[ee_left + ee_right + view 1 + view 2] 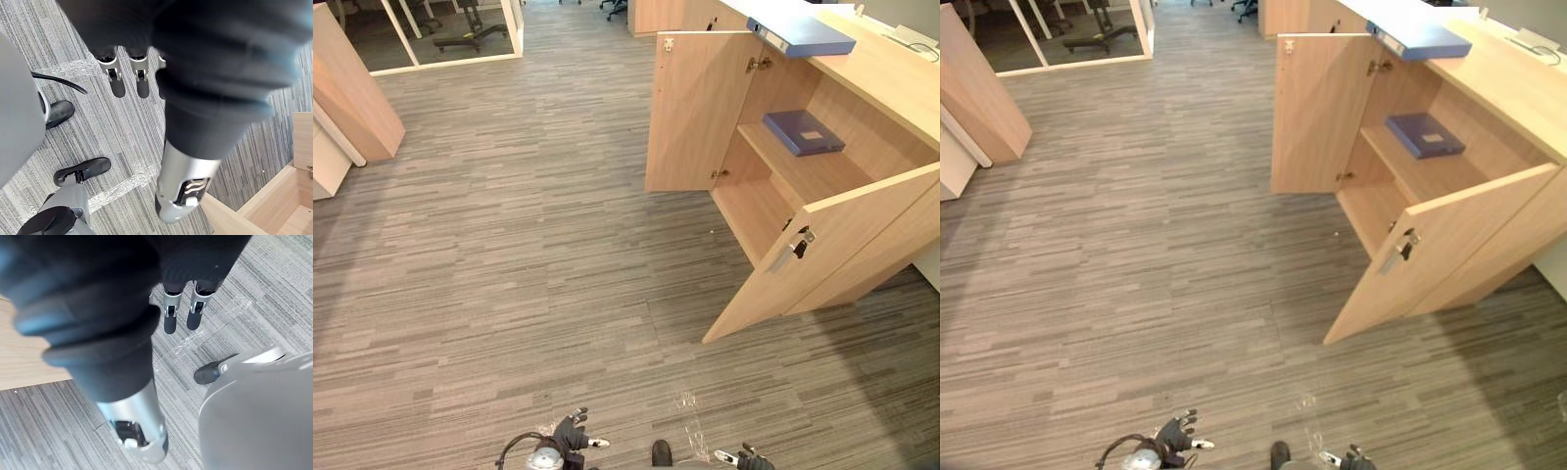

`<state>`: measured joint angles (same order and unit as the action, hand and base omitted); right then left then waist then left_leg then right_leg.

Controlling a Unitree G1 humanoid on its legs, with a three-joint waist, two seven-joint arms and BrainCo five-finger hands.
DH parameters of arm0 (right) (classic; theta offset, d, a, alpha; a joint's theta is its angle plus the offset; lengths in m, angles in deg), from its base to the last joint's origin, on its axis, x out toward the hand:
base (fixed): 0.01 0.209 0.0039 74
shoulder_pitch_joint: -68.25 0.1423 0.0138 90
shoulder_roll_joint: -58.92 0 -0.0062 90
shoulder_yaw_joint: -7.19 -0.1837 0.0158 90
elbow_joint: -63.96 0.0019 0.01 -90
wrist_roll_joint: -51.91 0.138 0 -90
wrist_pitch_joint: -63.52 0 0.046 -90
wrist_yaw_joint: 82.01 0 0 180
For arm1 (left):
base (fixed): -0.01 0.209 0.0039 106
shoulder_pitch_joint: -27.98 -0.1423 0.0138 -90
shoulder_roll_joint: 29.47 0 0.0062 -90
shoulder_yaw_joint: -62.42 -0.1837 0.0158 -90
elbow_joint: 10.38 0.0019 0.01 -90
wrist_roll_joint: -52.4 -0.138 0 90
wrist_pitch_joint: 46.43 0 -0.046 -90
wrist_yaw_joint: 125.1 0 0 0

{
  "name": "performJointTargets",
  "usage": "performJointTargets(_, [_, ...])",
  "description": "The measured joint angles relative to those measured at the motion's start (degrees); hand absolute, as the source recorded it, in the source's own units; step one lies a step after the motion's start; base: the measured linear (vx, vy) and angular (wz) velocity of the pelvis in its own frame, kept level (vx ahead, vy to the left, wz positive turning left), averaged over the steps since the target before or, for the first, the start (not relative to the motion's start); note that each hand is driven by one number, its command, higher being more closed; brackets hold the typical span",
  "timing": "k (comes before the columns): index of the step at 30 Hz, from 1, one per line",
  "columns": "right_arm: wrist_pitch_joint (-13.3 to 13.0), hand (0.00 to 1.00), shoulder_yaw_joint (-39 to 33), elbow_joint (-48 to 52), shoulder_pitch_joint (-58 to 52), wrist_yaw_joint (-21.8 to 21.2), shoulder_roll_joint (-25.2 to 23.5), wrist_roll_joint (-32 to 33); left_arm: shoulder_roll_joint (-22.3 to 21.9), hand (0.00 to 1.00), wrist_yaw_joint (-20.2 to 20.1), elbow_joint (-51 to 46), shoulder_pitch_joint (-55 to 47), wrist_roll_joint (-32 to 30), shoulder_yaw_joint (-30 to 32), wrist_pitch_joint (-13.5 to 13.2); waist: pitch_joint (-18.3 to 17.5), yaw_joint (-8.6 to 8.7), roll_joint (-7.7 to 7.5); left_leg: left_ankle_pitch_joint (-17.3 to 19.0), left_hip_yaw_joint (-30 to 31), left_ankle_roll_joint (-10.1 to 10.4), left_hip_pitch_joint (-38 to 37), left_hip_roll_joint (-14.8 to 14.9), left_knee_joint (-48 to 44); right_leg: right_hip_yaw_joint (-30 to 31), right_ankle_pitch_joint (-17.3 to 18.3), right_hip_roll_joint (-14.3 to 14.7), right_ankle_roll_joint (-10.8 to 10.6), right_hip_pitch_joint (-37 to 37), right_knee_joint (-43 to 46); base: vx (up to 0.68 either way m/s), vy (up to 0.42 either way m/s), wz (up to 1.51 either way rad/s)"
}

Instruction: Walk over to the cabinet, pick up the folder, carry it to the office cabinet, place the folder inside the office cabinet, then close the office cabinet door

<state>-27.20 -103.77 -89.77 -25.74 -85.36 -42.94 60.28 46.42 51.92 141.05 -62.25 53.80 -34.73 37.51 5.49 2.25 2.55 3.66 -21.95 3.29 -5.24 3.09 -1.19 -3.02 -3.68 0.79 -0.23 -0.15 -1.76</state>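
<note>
Carpet floor (509, 245) met one office cabinet (862, 113) at 2 o'clock, two doors (695, 113) open. Two folders: shelf folder (803, 131) inside, top folder (803, 34) on its worktop (891, 73). Left hand (570, 433) and right hand (751, 460), 6 o'clock, hung straight-fingered, empty. Near door (832, 250) hid part of the lower compartment (749, 211).

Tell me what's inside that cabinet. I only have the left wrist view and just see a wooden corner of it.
Observer: A blue folder lies flat on the upper shelf of the cabinet.
Operator: Are its doors open?
Observer: Yes, the far door and the near door both stand wide open.
</note>
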Motion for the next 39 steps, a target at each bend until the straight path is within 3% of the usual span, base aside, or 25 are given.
performJointTargets(3, [-0.48,0.0,-0.27,0.11,0.73,-0.11,-0.15,0.78,-0.02,0.0,-0.14,-0.01,0.53,2.88,-0.19,-0.05,0.86,0.0,0.68,-0.02,-0.06,0.03,0.0,0.11,0.01,-0.09,0.01,0.05,0.0,0.06,-0.08,-0.05,-0.035,0.01])
performJointTargets(13, [-0.52,0.0,-0.31,0.64,1.42,-0.42,-1.49,1.72,-0.02,0.0,-0.45,-0.01,0.48,3.88,-0.87,-0.07,1.07,-0.04,0.57,-0.66,-0.13,-0.23,-0.59,0.01,1.13,-0.56,0.0,0.02,0.02,0.44,-0.29,-0.05,-0.02,0.02])
performJointTargets(28, [-0.78,0.0,-0.28,0.63,1.83,-0.13,-2.09,1.72,0.27,0.0,1.57,-0.21,2.03,-3.91,-3.99,-1.82,1.25,0.03,0.19,-1.11,0.44,0.07,-1.13,-0.07,2.19,-1.72,0.29,0.04,-0.41,1.24,-0.87,-0.02,-0.018,0.03])
performJointTargets(39, [-0.81,0.0,-0.26,0.7,1.84,0.01,-2.52,1.76,0.81,0.0,1.56,-0.21,2.17,-4.11,-6.41,-1.92,1.8,0.15,-0.92,-1.32,0.76,-0.16,-0.88,-0.44,2.2,-2.85,0.36,-0.59,-0.42,1.09,-0.36,-0.06,-0.014,0.04])
